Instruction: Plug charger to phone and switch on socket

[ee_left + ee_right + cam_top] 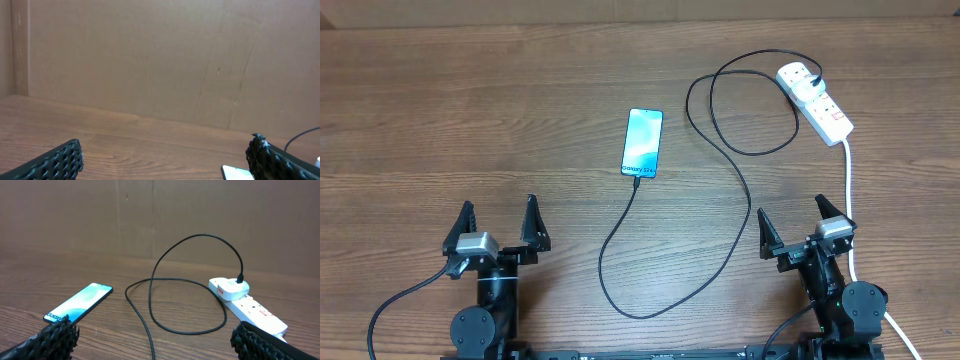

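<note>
— Where does the phone [642, 142] lie?
— Well ahead of your fingers, between the two arms. Your left gripper [500, 214] and right gripper [789, 214] both gape wide, empty. The charger [601, 265] loops from the phone's near edge to the socket [815, 100], far right.

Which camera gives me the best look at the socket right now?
Right wrist: the socket is close and large, with its red markings visible and the charger plugged in at its far end. Overhead shows it whole from above, but small. Left wrist doesn't clearly show it.
</note>
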{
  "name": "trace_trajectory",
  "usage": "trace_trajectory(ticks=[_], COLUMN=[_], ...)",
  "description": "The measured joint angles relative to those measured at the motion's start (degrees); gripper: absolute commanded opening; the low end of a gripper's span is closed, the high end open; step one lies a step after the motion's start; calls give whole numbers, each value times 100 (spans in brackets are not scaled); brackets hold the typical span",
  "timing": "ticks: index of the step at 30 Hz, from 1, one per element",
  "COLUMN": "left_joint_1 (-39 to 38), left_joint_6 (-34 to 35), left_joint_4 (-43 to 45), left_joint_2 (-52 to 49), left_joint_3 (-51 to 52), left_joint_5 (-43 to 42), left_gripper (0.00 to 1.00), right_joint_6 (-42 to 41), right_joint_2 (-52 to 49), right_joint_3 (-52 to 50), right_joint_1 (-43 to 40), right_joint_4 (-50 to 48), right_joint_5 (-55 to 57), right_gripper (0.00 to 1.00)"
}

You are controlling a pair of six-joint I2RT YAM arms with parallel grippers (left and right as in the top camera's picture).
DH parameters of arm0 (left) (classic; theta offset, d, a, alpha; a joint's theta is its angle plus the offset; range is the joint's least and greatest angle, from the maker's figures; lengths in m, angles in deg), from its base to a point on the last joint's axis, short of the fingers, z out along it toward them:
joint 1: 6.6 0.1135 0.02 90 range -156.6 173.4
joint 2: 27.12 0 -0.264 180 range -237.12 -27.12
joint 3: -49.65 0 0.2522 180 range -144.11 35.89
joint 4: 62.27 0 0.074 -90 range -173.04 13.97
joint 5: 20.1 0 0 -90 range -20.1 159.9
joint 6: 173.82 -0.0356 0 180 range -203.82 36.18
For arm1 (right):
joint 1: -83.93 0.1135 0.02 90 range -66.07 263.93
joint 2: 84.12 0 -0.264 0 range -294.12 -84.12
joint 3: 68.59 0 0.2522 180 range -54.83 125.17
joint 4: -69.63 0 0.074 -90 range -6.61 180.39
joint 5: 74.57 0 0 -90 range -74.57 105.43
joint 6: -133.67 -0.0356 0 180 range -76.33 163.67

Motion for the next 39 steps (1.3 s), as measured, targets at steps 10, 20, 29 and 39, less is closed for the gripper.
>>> trace_trajectory(ticks=[10, 20, 29, 39], left_joint_1=[0, 0, 0, 0], left_joint_6=[-28, -151, -151, -151], left_joint_4=[-1351, -1366, -1381, -1384], left_joint_2=[15, 15, 15, 15], left_joint_3=[17, 17, 17, 17], left_joint_5=[-2, -70, -177, -190], left_gripper=[100, 100, 100, 100], right_joint_6=[4, 2, 0, 0], right_joint_2=[0, 0, 0, 0], right_joint_3=[0, 0, 0, 0], right_joint_1=[0, 2, 0, 0], right_joint_4=[0, 0, -2, 0], right_joint_5=[0, 0, 0, 0], right_gripper=[100, 100, 100, 100])
